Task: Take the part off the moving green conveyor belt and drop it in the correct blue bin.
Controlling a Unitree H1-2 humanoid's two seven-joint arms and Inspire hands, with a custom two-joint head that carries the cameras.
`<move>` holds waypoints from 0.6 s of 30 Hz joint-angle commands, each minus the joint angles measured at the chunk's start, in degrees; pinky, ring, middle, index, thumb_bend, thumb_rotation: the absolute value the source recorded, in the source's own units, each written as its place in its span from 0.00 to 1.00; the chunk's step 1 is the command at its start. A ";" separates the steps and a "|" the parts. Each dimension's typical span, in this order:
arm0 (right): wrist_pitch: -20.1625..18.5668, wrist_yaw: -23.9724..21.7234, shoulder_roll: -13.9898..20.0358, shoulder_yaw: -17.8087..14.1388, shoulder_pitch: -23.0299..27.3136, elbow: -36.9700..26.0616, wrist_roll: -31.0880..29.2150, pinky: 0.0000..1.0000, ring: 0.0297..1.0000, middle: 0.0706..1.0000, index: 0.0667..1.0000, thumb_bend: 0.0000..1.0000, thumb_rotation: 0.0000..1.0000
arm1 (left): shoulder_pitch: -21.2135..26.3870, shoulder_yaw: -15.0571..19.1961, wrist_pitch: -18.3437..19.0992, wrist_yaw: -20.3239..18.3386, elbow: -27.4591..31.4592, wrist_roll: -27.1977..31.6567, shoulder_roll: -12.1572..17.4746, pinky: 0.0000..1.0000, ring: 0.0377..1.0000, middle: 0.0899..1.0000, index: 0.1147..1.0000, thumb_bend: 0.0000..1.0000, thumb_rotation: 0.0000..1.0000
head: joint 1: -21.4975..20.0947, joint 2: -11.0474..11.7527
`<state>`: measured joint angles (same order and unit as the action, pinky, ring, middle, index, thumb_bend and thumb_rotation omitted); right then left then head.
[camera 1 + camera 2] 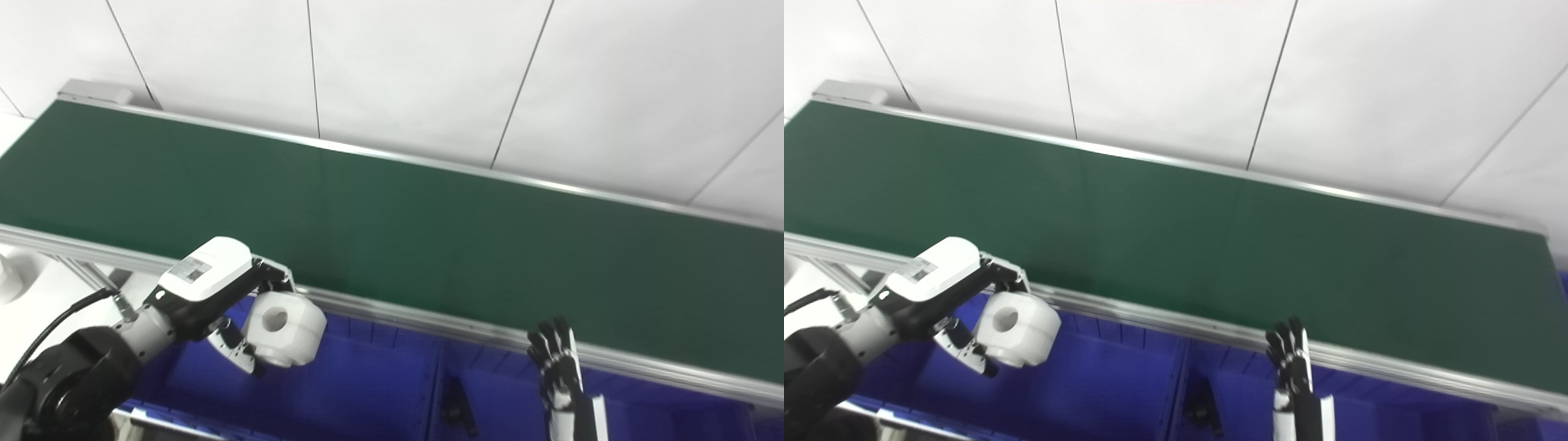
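White panelled wall [429, 73] behind green belt [392, 226]; left hand [214, 300] grips white part [286, 329] over blue bin [367, 386]; right hand [557, 364] open.

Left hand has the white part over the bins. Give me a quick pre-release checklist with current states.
1. Part held: ok, left hand is shut on the white part.
2. Part clear of the green conveyor belt: ok, it hangs in front of the near rail.
3. Part over a blue bin: ok.
4. Correct bin: cannot tell, no labels visible.
5. Bin contents: only a dark object shows, by the divider.
6. Right hand clear: ok, open and apart.
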<state>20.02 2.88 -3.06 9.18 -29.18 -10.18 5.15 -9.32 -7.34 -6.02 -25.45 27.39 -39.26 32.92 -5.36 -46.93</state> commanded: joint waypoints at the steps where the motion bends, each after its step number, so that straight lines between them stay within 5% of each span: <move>1: -0.86 0.05 -0.97 0.42 -0.18 -2.03 0.81 0.90 0.91 0.93 0.98 0.79 1.00 | 0.85 0.62 -0.08 0.52 0.59 -2.32 1.02 0.59 0.52 0.45 0.41 0.52 0.00 | -0.81 -0.11; 6: -1.23 0.00 -1.80 1.05 -0.05 -1.89 1.40 0.91 0.91 0.94 0.99 0.80 1.00 | 1.43 0.38 0.87 -1.84 -0.43 -6.65 1.85 0.58 0.52 0.42 0.43 0.52 0.00 | -2.48 -0.06; 10: -1.10 0.36 -2.50 1.40 -0.08 -1.46 2.16 0.91 0.91 0.93 0.98 0.82 1.00 | 2.44 0.23 3.44 -7.45 0.96 -8.81 2.64 0.68 0.70 0.70 0.65 0.90 0.26 | -5.11 0.14; 14: -1.08 0.23 -3.21 1.91 -0.09 -1.31 1.99 0.92 0.92 0.93 0.98 0.83 0.99 | 2.91 0.55 3.78 -9.77 2.23 -10.15 3.17 0.76 0.80 0.82 0.75 0.92 0.38 | -6.35 0.13; 18: -1.67 0.81 -4.23 2.41 -0.33 -1.80 3.52 0.91 0.91 0.93 0.98 0.83 1.00 | 3.14 1.19 2.92 -9.54 2.41 -10.00 3.53 0.74 0.80 0.84 0.76 0.94 0.41 | -7.91 -0.01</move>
<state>18.70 3.19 -6.23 11.10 -29.13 -10.19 8.14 -7.23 -7.22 -2.83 -35.80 28.32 -49.13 34.92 -13.27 -46.93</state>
